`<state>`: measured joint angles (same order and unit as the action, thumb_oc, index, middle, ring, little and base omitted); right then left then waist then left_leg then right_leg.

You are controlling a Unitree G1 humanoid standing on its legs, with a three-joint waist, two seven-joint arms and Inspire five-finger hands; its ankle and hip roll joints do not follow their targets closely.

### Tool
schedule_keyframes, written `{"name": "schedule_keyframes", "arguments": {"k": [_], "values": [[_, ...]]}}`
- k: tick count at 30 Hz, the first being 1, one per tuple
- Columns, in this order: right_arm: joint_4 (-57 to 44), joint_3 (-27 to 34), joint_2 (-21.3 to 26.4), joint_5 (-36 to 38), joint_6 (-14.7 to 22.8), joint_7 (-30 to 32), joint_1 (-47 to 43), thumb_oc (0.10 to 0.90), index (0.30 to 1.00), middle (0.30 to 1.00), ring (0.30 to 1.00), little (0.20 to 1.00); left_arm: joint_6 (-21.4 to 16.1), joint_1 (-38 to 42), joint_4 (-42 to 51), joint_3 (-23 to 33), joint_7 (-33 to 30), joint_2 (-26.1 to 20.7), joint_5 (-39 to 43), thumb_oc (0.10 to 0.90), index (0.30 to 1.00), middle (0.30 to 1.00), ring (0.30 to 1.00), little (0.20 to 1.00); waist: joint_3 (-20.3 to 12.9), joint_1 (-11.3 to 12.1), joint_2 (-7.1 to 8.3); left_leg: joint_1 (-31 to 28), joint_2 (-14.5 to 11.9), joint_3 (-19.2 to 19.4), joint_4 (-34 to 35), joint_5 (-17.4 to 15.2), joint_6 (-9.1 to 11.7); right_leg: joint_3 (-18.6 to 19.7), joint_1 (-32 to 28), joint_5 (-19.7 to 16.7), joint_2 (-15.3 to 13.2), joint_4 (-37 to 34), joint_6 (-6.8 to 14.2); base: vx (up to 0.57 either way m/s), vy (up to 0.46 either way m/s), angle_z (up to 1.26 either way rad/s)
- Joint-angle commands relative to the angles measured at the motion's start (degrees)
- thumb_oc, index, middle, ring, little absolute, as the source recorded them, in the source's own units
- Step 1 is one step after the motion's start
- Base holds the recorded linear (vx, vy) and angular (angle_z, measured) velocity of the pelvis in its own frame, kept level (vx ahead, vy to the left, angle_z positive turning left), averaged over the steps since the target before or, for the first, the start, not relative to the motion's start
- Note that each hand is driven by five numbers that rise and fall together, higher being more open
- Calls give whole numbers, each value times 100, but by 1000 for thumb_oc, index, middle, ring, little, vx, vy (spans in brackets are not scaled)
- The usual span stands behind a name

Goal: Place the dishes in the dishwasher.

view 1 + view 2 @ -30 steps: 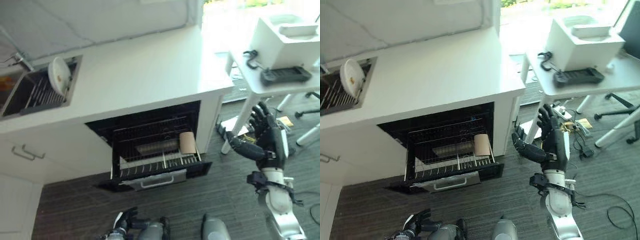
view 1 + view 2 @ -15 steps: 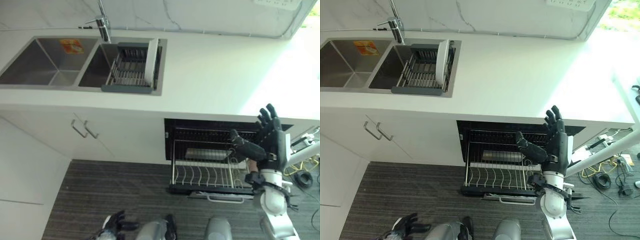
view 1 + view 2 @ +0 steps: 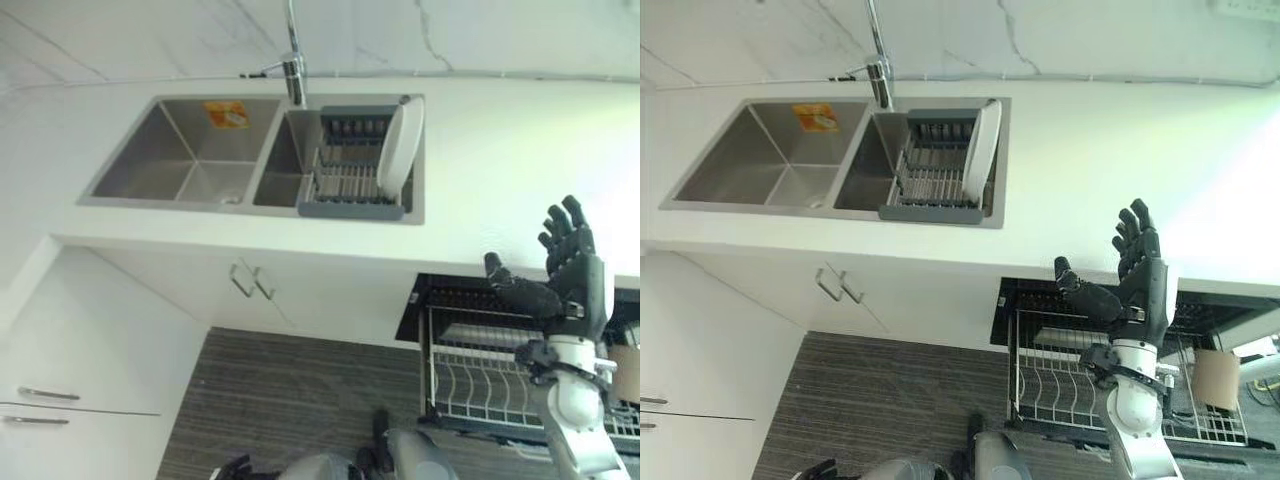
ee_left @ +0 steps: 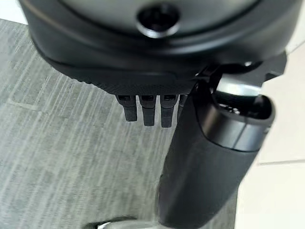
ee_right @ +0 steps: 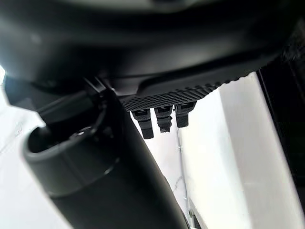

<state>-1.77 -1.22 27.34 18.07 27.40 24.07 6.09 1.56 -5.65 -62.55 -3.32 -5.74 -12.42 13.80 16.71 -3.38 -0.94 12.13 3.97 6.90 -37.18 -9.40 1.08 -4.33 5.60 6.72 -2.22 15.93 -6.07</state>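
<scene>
The whole view has swung round over the last second: a moment ago the open dishwasher sat mid-frame with a side table at the upper right, and now the double sink [image 3: 180,165] fills the upper left and centre, so it is the head that has turned, not the kitchen that has moved. That matters for the job, because the one dish to be seen, a white plate [image 3: 399,145], now stands in plain sight on edge in the grey drying rack [image 3: 350,180] set in the right-hand basin, just below the tap [image 3: 291,62]. The right hand [image 3: 1130,285] is raised at the lower right of the frame, fingers spread wide and thumb out, holding nothing, much as it was held before. It hangs in front of the counter edge, well apart from the plate. The left hand [image 4: 157,76] hangs low over the floor with its fingers pointing down and relaxed, empty as far as I can make out from so close. At the lower right the dishwasher [image 3: 1040,300] stands open with its wire basket [image 3: 1060,375] pulled out, and a tan object [image 3: 1215,378], perhaps a cup, rests at the basket's right end. The counter [image 3: 480,150] is plain white stone with a veined marble wall behind, white cabinet doors [image 3: 110,360] below on the left, and dark striped flooring [image 3: 290,400] at the bottom centre. I judge the reach for the plate has not yet begun.
</scene>
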Motion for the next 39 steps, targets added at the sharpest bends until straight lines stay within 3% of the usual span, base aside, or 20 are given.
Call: {"name": "schedule_keyframes", "arguments": {"k": [1,5,6,7,12,19,21,22,23,29,32,39], "values": [[-673,355,315,-285,420,162,-643,800,900,900,900,900,-129,-42,72,-116,2,-123,-109,800,900,900,900,900,-84,-27,21,-711,-343,-380,1999,480,-73,212,-310,400,189,126,687,115,289,-71],[-614,204,402,-281,359,199,-808,800,900,900,900,900,-240,-107,-68,-97,126,-61,-173,800,900,900,900,900,-28,147,-119,-48,-490,-1093,1999,728,151,586,-429,520,246,126,740,129,270,-61],[-598,196,392,-351,403,279,-815,800,900,900,900,900,-264,-106,-99,-107,165,-41,-293,800,900,900,900,900,-15,172,-135,48,-494,-1065,1999,782,169,600,-461,544,228,126,746,172,314,-65],[-615,251,414,-383,385,435,-805,800,900,900,900,900,-249,-89,-146,-190,244,-64,-472,800,900,900,900,900,-43,141,-161,39,-546,-801,1999,593,107,477,-466,561,130,126,783,164,293,-70],[-654,352,351,-231,515,508,-727,800,900,900,900,900,-312,-139,-185,-480,305,-121,-807,800,900,900,900,900,-34,39,-323,-292,-402,-851,1999,207,-103,341,-212,361,-121,126,951,94,253,-42],[-776,303,116,-227,550,249,-665,800,900,900,900,900,-343,-181,-293,-533,247,-187,-306,800,900,900,900,900,39,-80,-420,-446,-229,-749,1999,-88,-415,355,93,89,-322,126,1167,34,149,-28],[-786,275,69,-162,528,53,-679,800,900,900,900,900,-313,-224,-259,-490,238,-201,-141,800,900,900,900,900,56,-51,-428,-469,-279,-555,1999,-134,-443,79,144,-87,-388,126,1242,2,86,-47],[-758,215,21,-73,539,-165,-731,800,900,900,900,900,-296,-275,-213,-445,182,-198,64,800,900,900,900,900,83,38,-446,-509,-386,-327,1999,-160,-442,-259,56,-99,-415,126,1261,-89,21,-73],[-705,65,40,17,586,-262,-853,800,900,900,900,900,-324,-311,-156,-307,105,-179,300,800,900,900,900,900,50,241,-413,-429,-501,-72,1999,-160,-438,-649,75,-60,-511,126,1266,-191,-103,-171],[-683,-75,111,-354,714,254,-1208,800,900,900,900,900,-276,-357,-99,-284,91,-123,297,800,900,900,900,900,21,458,-244,-308,-583,139,1999,-118,-318,-766,257,127,-704,126,1258,-67,-129,-60],[-793,-15,231,-185,548,180,-1280,800,900,900,900,900,-212,-408,-71,-300,95,-73,143,800,900,900,900,900,-21,486,-186,-345,-606,178,1999,-120,-263,-772,255,144,-734,126,1258,33,-77,7],[-762,85,321,679,-145,-712,-1532,800,900,900,900,900,-147,-466,-129,-329,81,-64,-74,800,900,900,900,900,-58,509,-82,-494,-637,273,1999,-170,-189,-747,213,173,-780,126,1256,59,-51,-8]]}}
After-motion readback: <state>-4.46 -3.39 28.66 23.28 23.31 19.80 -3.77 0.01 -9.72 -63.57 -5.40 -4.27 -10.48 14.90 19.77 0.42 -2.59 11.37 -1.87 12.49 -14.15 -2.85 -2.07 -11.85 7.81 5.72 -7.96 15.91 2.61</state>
